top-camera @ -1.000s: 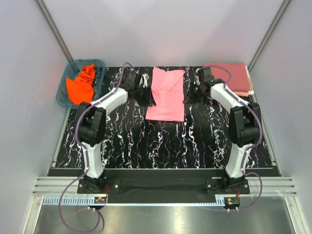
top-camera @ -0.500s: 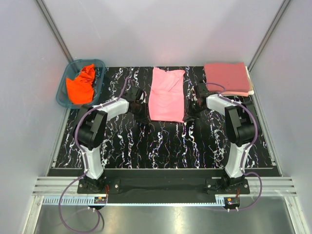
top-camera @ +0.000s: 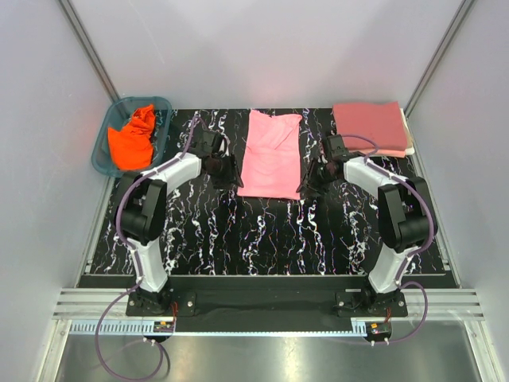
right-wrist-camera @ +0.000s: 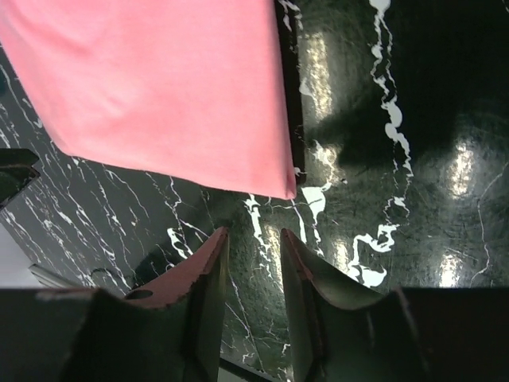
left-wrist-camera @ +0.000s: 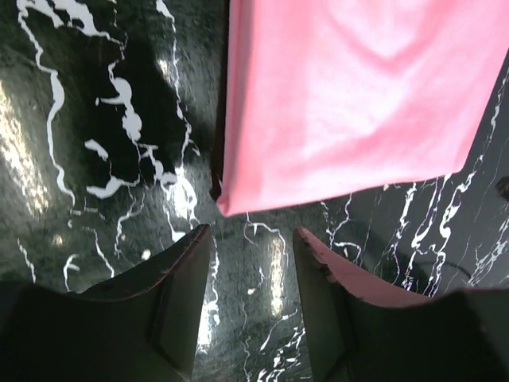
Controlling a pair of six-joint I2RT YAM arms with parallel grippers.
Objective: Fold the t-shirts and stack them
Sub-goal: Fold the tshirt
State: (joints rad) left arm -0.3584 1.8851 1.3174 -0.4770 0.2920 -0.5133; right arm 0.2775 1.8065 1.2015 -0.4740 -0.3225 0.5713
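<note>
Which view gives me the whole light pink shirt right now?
Top external: the light pink shirt lies flat with its whole outline visible. The left wrist view shows only its near left corner, and the right wrist view only its near right corner.

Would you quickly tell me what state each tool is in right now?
Left tool: open, holding nothing, near a corner of the light pink t-shirt.
Right tool: open, holding nothing.
</note>
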